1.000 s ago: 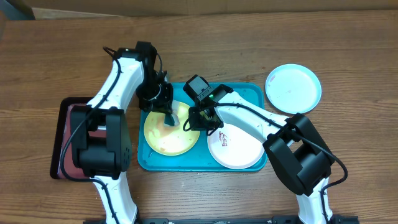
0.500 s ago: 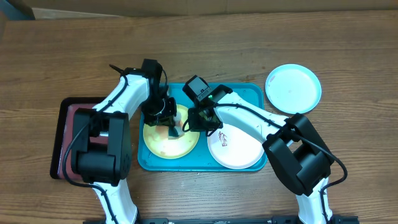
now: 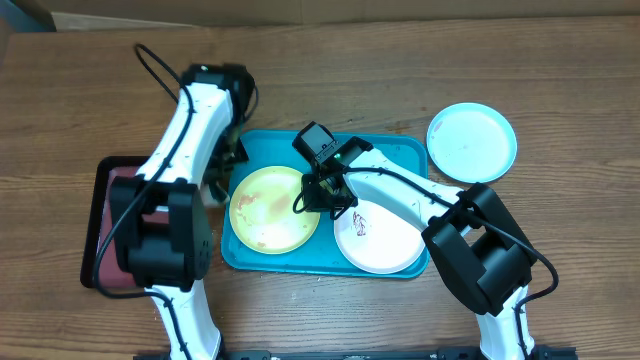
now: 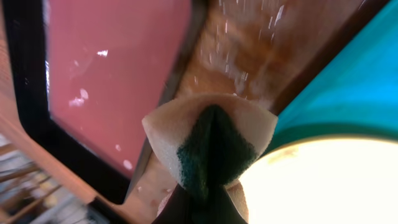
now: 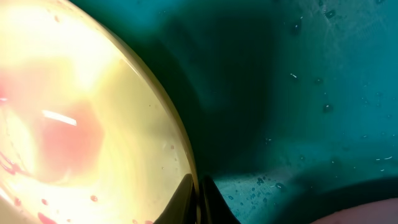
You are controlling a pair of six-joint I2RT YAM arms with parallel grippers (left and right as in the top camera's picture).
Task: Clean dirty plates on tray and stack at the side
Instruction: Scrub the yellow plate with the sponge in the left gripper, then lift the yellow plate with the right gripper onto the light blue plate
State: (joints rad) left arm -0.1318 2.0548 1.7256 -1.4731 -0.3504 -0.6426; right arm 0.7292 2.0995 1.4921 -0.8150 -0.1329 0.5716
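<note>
The right gripper (image 5: 198,194), jaws nearly together, pinches the yellow-green plate (image 3: 273,208) at its 3 o'clock rim in the tray (image 3: 400,150); the left gripper (image 4: 199,208), clamped on a folded sponge (image 4: 208,140), hovers just beyond its 9 o'clock edge

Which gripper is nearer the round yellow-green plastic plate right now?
Right. The right gripper pinches the right rim of the round yellow-green plastic plate; the left gripper, holding a folded green-and-tan sponge, hangs off its left edge, above the wooden table.
</note>
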